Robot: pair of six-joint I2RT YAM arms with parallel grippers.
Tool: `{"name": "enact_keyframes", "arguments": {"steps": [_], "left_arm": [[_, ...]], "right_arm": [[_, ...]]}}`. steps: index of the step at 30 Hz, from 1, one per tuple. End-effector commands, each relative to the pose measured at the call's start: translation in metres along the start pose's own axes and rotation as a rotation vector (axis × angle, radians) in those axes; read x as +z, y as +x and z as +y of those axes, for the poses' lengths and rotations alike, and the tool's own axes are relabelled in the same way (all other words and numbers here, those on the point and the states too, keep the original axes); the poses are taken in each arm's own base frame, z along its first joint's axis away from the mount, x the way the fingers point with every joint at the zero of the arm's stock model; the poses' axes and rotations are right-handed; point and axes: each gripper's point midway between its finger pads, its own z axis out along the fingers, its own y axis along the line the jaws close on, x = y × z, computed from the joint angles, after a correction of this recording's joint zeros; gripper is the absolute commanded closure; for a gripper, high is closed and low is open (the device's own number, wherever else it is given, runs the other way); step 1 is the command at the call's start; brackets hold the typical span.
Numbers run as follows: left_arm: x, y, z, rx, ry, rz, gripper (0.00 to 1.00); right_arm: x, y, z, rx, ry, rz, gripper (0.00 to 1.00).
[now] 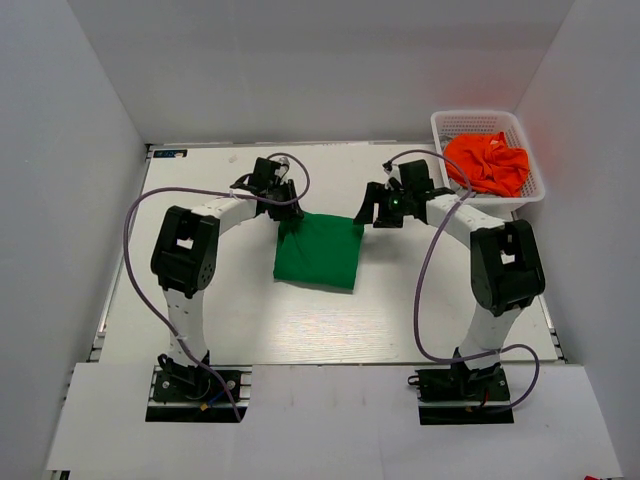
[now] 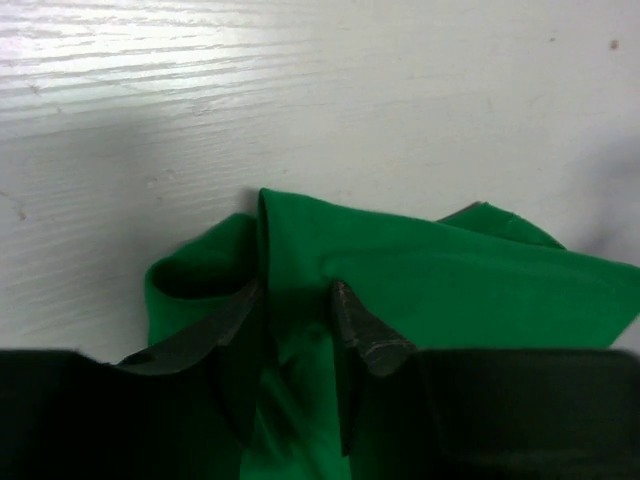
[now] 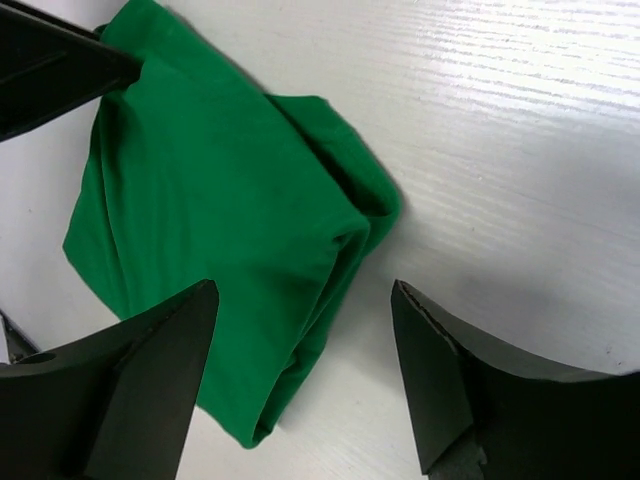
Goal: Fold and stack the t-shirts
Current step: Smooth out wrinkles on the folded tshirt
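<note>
Green shirt (image 1: 318,255) lies folded mid-table (image 1: 300,335), with the left gripper (image 2: 295,292) at its far-left corner.
Left jaws are narrow, closing on a fold of green cloth. Right gripper (image 3: 302,288) has its jaws wide and holds nothing, poised over the shirt's right edge. Orange shirt (image 1: 488,163) is crumpled in the basket (image 1: 441,128), far right.

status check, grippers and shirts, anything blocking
Left gripper closing on green t-shirt, far-left corner. Right gripper open over its far-right corner. Shirt folded on table; orange t-shirt bunched in basket. Nothing blocking.
</note>
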Motion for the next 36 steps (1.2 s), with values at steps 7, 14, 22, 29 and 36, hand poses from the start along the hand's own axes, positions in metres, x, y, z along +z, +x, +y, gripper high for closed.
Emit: {"name": "enact_keyframes", "arguments": {"steps": [7, 14, 22, 29, 36], "left_arm": [[-0.029, -0.026, -0.028, 0.002, 0.117, -0.076, 1.00], [-0.072, -0.038, -0.039, 0.007, 0.150, -0.152, 1.00], [-0.108, -0.037, -0.033, -0.004, 0.099, -0.226, 1.00], [-0.095, -0.025, 0.005, -0.067, -0.073, -0.223, 1.00], [-0.055, -0.031, 0.058, -0.138, -0.303, -0.221, 1.00]], "right_arm": [[0.014, -0.017, 0.016, -0.040, -0.080, -0.009, 0.53], [0.012, -0.023, 0.037, -0.054, -0.152, -0.019, 1.00], [0.002, -0.026, 0.055, -0.075, -0.206, -0.060, 1.00], [0.019, -0.031, 0.055, -0.069, -0.227, -0.043, 1.00], [0.068, -0.045, 0.033, -0.044, -0.181, -0.022, 1.00]]}}
